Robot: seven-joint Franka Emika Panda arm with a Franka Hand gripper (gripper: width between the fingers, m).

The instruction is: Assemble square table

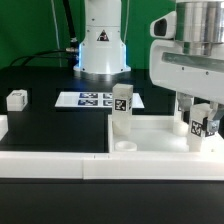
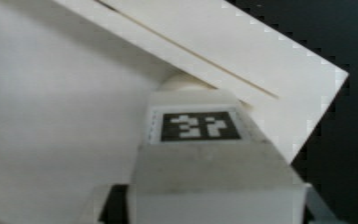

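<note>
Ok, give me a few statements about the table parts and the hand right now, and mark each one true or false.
1. A leg stands upright on the tabletop. True.
2. The hand is over the marker board. False: it is over the tabletop, at the exterior view's right.
3. A loose leg lies on the black table at the exterior view's left. True.
4. The hand is empty. False: it holds a tagged leg.
5. The tabletop lies on the marker board. False: they lie apart.
</note>
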